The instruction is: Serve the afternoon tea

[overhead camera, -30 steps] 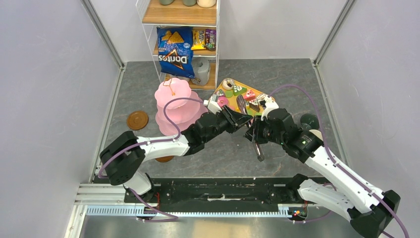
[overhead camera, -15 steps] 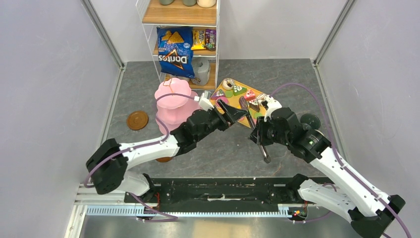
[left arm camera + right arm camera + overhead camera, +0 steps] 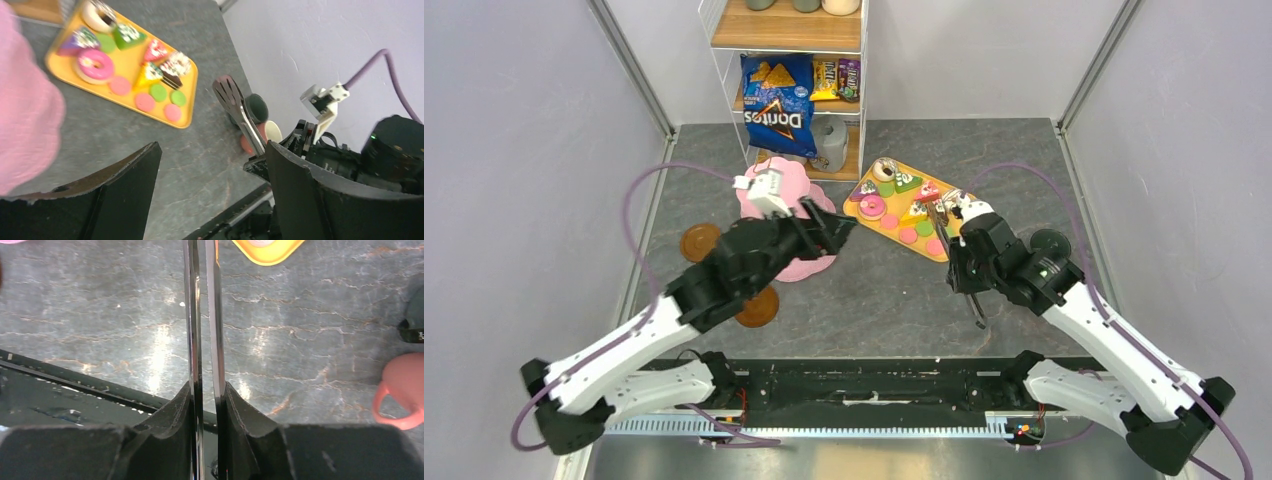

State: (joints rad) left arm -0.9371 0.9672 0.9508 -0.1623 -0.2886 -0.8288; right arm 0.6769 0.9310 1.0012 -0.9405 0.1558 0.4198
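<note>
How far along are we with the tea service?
Early. Done: the right gripper has its jaws shut on the metal tongs. In hand: the tongs; the left gripper hangs open and empty beside the pink stand. Left: the treats lie on the yellow tray, none visible on the stand, and the pink mug and dark-green mug stand apart from the two saucers.

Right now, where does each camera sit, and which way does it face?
Top external: above, behind the bases, looking down at the table; left arm, right arm show.
Left wrist: on the left hand, facing yellow tray and tongs; both fingers show.
Right wrist: on the right hand, looking along the gripped tongs; both fingers show.
Shared: both wrist views show tongs.
</note>
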